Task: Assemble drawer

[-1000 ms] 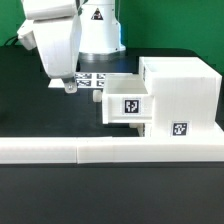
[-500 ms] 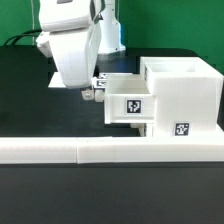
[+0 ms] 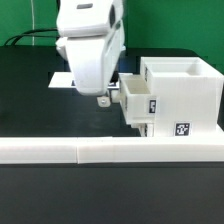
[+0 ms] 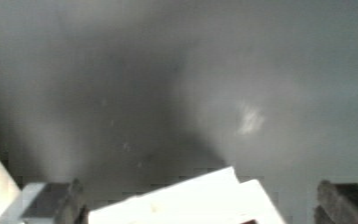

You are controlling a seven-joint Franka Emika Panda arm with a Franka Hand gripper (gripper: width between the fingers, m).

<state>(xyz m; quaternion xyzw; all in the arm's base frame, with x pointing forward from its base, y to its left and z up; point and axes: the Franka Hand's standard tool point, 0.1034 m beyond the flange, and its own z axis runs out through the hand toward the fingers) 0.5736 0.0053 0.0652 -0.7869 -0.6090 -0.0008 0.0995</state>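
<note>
The white drawer case stands at the exterior view's right, with a marker tag on its front. The white inner drawer sits in the case's opening and sticks out a short way toward the exterior view's left. My gripper hangs low, right beside the drawer's outer end; I cannot tell whether they touch. In the wrist view my gripper is open, its two dark fingers stand wide apart, and a white corner of the drawer lies between them without touching either.
A long white rail runs across the front of the black table. The marker board lies behind my arm, mostly hidden. A black cable shows at the back left.
My gripper has moved toward the exterior view's right and lower. The inner drawer has slid further into the case, so less of it sticks out.
</note>
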